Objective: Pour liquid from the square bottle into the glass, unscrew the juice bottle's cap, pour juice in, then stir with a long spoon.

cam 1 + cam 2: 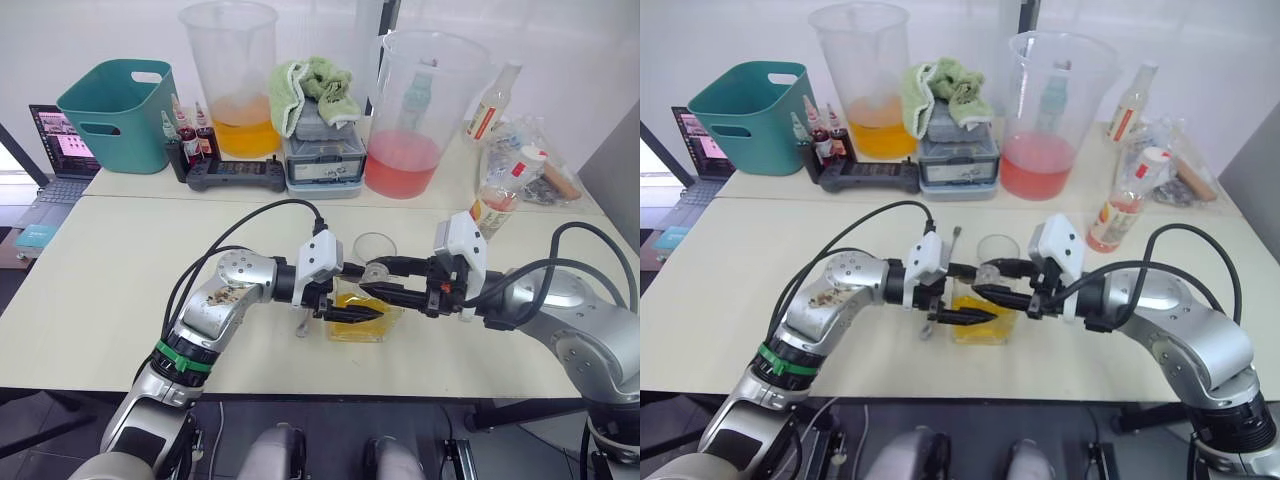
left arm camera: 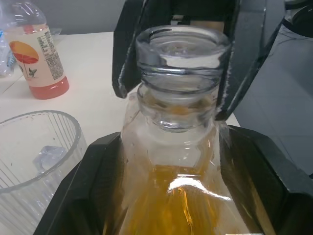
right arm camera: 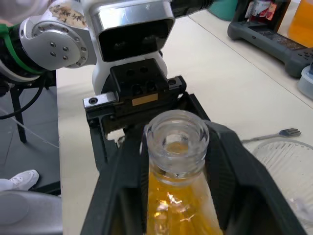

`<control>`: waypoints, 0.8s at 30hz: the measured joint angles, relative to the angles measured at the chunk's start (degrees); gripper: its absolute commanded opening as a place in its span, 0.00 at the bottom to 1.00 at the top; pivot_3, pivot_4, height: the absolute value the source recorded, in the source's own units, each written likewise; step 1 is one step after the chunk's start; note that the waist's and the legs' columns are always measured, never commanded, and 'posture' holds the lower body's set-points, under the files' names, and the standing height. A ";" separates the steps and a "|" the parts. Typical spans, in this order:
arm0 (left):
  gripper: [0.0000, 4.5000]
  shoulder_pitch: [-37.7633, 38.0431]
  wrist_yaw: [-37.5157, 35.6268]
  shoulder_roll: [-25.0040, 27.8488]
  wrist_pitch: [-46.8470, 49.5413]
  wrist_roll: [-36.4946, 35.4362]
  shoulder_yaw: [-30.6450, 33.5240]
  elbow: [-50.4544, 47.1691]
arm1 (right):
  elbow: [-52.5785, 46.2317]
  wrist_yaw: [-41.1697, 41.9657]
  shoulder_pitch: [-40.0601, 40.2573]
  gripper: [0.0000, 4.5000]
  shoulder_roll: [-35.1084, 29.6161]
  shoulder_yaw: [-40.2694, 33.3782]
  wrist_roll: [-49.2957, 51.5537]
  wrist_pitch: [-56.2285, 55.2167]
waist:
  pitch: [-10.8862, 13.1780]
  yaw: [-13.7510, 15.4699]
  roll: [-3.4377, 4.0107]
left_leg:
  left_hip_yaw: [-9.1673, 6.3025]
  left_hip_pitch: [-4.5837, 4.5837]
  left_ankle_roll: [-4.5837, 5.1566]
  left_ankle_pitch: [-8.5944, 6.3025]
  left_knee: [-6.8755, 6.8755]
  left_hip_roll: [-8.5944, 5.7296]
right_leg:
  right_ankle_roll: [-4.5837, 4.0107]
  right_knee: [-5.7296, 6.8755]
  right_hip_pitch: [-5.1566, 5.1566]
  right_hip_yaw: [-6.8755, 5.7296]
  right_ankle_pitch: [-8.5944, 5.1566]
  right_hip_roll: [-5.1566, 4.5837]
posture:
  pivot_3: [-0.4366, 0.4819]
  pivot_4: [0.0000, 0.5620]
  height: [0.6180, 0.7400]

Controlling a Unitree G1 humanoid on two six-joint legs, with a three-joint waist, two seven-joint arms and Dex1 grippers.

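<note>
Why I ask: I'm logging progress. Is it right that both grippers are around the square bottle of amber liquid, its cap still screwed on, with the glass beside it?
Not quite: the square bottle has no cap on; the right wrist view shows its mouth open. The rest holds: the left gripper and right gripper are both around it, and the glass stands beside it.

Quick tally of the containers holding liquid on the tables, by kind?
Big jugs: 2, orange and pink
Square bottle: 1, both hands on it
Juice bottles: 2, capped and far
Small dark bottles: 3
Total: 8
</note>
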 measured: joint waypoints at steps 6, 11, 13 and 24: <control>0.62 0.00 -0.21 0.24 0.01 0.08 -0.10 -0.16 | 0.02 0.06 0.24 0.24 2.25 -2.79 4.19 0.59 | 0.00 -0.02 0.00 | -0.01 0.00 0.00 0.00 0.00 0.00 | 0.00 0.01 -0.01 0.00 0.00 0.00 | 0.48 0.27 0.99; 0.62 0.00 -0.20 0.31 -0.11 0.25 -0.44 -0.40 | -0.59 -0.21 -0.31 0.24 3.17 -2.97 6.74 0.94 | 0.00 0.01 0.01 | -0.02 0.00 0.00 0.00 0.00 -0.01 | 0.00 0.00 0.00 0.01 0.00 0.01 | 0.48 0.27 0.99; 0.62 0.00 -0.20 0.31 -0.16 0.26 -0.47 -0.40 | -0.57 -0.49 -0.40 0.24 3.23 -3.78 7.92 0.98 | 0.00 0.04 0.01 | -0.03 0.00 0.00 0.00 0.00 -0.01 | 0.00 0.01 0.00 0.01 0.00 0.01 | 0.48 0.27 0.99; 0.62 0.36 0.61 -0.39 -0.99 0.33 -0.69 -0.25 | 15.63 -2.42 2.75 0.24 -1.23 -21.86 0.30 -8.43 | -0.02 0.41 0.03 | 0.00 0.01 0.02 0.00 0.00 -0.11 | 0.01 0.00 0.10 0.03 0.00 0.01 | 0.48 0.27 0.99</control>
